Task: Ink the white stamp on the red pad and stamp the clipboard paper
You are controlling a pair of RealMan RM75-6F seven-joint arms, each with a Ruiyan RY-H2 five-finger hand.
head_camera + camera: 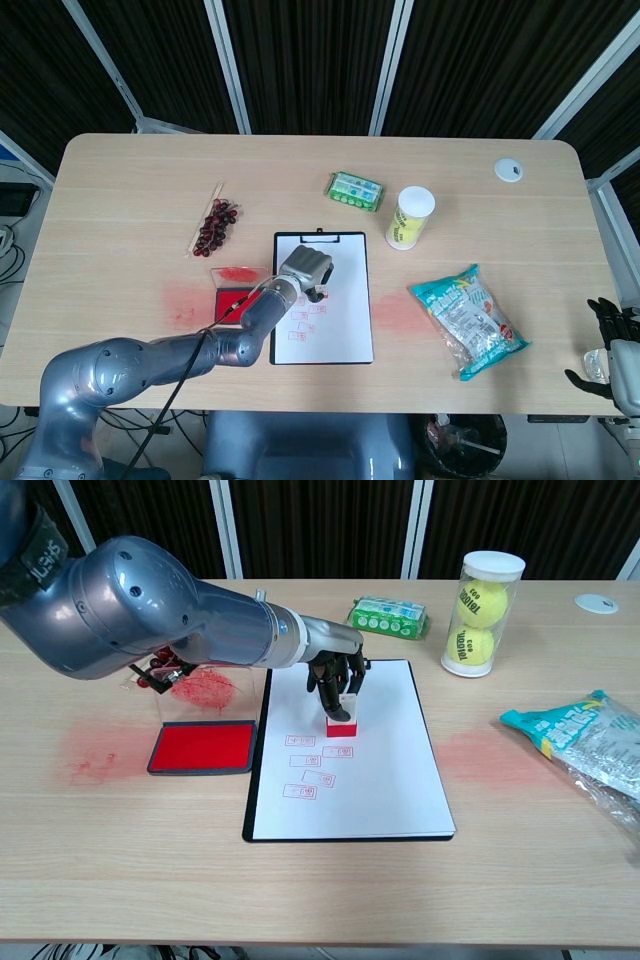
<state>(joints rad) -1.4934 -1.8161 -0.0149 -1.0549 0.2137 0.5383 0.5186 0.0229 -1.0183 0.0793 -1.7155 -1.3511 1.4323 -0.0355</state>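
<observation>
I have the left hand (335,675) over the upper part of the clipboard paper (370,770), fingers pointing down and closed round the top of the white stamp (342,720). The stamp stands upright directly beneath my palm, its red base flat on the sheet as far as I can judge from the chest view. In the head view the hand covers most of it, so I rely on the chest camera for contact.

The relation I care about is vertical: the stamp's long axis runs straight up into my grip, so any lift should go straight up along that axis, not sideways, or I expect the print to smear. A column of red imprints (308,761) lies just toward me and slightly left of the stamp, apart from its base. The red pad (203,747) sits further out on the same side, off the edge of the clipboard, level with those imprints, its clear lid tilted up behind it.

My right hand (607,345) is held up off the right-hand edge of the table, well apart from everything, fingers spread and holding nothing. The left is plainly the nearer hand and the only one engaged.

I judge the pressing step is in hand now; re-inking would mean carrying the stamp toward the pad.
</observation>
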